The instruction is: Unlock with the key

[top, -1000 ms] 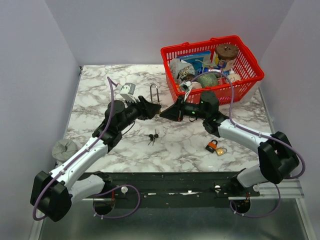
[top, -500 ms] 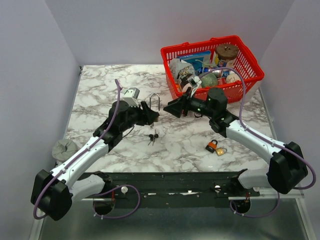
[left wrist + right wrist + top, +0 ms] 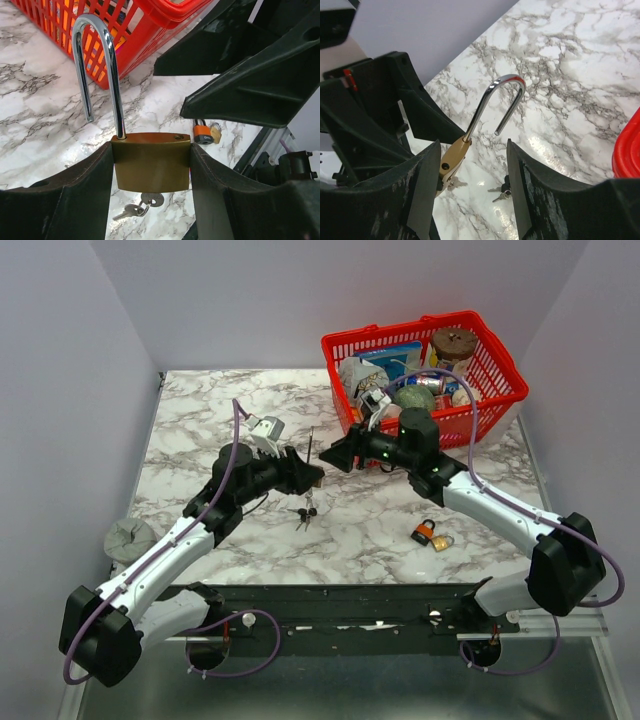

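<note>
The left claw (image 3: 306, 472) pinches the brass padlock (image 3: 151, 167) by its body, held off the counter (image 3: 200, 420). The shackle (image 3: 107, 60) stands above the claw, its free leg lifted out of its hole, so the unlocking step looks done. A bunch of keys (image 3: 142, 205) shows just below this claw; I cannot tell whether one sits in the keyhole. Facing it, the right claw (image 3: 333, 454) is spread and empty, close to the shackle. Next, I'd guess, the padlock gets lowered gently, shackle clear of the right claw.
</note>
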`<state>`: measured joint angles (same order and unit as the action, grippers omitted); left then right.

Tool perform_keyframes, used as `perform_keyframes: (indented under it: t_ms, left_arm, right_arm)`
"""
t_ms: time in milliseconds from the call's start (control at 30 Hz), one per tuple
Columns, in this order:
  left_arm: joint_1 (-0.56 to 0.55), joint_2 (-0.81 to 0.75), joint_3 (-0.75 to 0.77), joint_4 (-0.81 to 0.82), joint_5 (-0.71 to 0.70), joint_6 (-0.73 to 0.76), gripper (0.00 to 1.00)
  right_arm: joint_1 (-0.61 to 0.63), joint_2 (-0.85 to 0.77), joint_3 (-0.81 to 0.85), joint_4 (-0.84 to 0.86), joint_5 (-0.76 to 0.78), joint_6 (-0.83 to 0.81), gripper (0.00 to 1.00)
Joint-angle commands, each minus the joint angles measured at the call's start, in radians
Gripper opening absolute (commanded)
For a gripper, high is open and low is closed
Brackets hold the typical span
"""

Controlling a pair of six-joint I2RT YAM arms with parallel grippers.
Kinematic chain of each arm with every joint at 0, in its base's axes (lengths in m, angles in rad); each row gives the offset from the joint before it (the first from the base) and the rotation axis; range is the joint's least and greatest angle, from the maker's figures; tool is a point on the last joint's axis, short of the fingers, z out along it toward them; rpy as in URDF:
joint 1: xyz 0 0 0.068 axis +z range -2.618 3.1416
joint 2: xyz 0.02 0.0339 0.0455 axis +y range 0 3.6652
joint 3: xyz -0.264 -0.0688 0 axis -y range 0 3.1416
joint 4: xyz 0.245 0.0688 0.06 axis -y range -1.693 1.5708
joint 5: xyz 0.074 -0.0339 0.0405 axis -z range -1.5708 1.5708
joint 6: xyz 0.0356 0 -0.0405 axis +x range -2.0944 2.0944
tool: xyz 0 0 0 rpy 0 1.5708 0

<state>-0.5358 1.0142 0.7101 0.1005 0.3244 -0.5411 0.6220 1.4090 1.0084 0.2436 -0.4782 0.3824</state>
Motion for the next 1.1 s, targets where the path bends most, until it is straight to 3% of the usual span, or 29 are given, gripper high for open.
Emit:
perform_keyframes:
  t_ms: [0,500,800,1067]
  left_arm:
    - [0.003,-0.028,0.022,0.007,-0.101,0.041,0.0]
    - [0.04,-0.006,0.091,-0.373,-0.536,0.227,0.0]
    - [0.235,0.136,0.117,-0.509,-0.48,0.254,0.0]
    - [0.313,0.302,0.164,-0.515,-0.363,0.277,0.0]
  right_arm:
    - [0.004,-0.004,0.012,-0.009,0.061,0.0,0.67]
    - [0.001,-0.156,-0.105,-0.024,0.283,-0.011,0.81]
    - [-0.008,-0.26,-0.172,-0.026,0.343,-0.025,0.85]
    - [-0.016,-0.317,-0.214,-0.027,0.368,-0.036,0.89]
